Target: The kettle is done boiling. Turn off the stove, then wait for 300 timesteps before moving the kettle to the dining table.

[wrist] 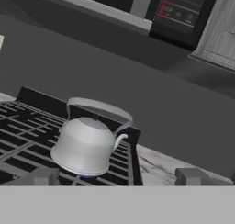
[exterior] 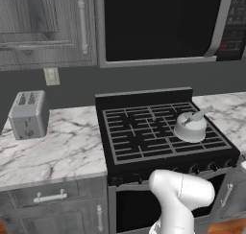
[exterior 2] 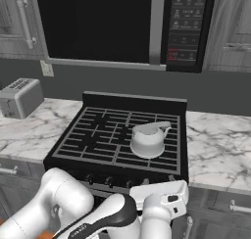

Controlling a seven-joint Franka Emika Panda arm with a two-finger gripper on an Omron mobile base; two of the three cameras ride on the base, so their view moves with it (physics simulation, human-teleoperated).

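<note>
The light-grey kettle (exterior: 190, 126) (exterior 2: 147, 140) (wrist: 86, 145) stands upright on the front right burner of the black stove (exterior: 144, 132) (exterior 2: 105, 137) (wrist: 23, 126). A faint blue glow shows under its base in the hand view. The stove's small knobs (exterior: 194, 169) (exterior 2: 109, 181) run along its front edge. My gripper (wrist: 117, 177) hangs low at the stove's front, a short way from the kettle, with its fingertips (wrist: 45, 176) wide apart: open and holding nothing. My white hand (exterior 2: 159, 193) shows just below the knob row. The dining table is out of view.
A boxy silver toaster (exterior: 29, 114) (exterior 2: 19, 97) sits on the marble counter (exterior: 53, 149) left of the stove. More marble counter (exterior 2: 218, 145) lies to the right. A black microwave (exterior: 163, 24) (exterior 2: 122, 22) hangs above the stove, flanked by grey cabinets (exterior: 43, 27).
</note>
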